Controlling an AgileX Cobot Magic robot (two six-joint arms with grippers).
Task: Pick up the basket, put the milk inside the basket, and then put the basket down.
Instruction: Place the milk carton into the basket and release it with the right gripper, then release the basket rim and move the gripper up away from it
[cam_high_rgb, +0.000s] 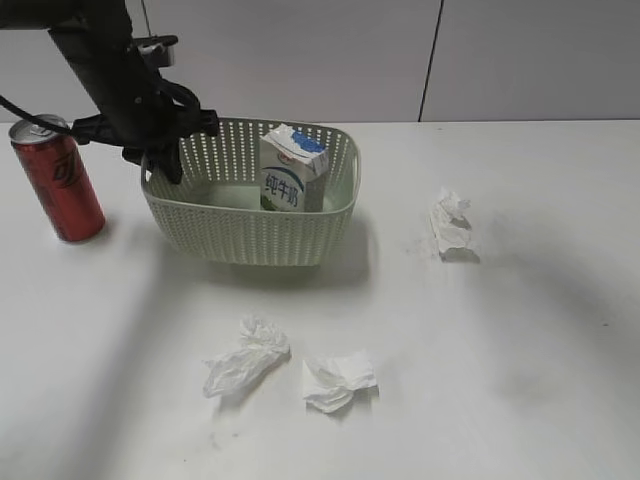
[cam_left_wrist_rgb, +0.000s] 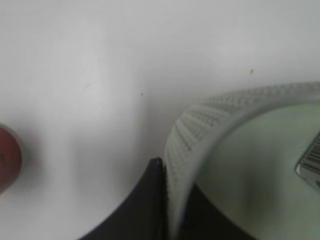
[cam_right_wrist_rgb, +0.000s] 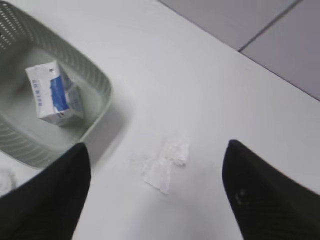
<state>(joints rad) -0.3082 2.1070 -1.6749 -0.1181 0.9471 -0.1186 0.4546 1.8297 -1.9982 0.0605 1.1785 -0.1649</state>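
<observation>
The sage-green basket (cam_high_rgb: 250, 228) is held just above the white table, left of the middle. The milk carton (cam_high_rgb: 292, 170), white with a blue top, stands inside it toward the right; it also shows in the right wrist view (cam_right_wrist_rgb: 54, 93) inside the basket (cam_right_wrist_rgb: 97, 85). My left gripper (cam_high_rgb: 160, 150) is shut on the basket's left rim; the left wrist view shows the rim (cam_left_wrist_rgb: 187, 145) pinched between the two dark fingers (cam_left_wrist_rgb: 172, 200). My right gripper (cam_right_wrist_rgb: 155, 192) is open and empty, high above the table to the right of the basket, outside the exterior view.
A red soda can (cam_high_rgb: 58, 180) stands left of the basket, close to my left arm; its top shows in the left wrist view (cam_left_wrist_rgb: 7, 157). Crumpled white tissues lie in front of the basket (cam_high_rgb: 245, 358) (cam_high_rgb: 340, 381) and to its right (cam_high_rgb: 450, 222), the last below my right gripper (cam_right_wrist_rgb: 167, 162).
</observation>
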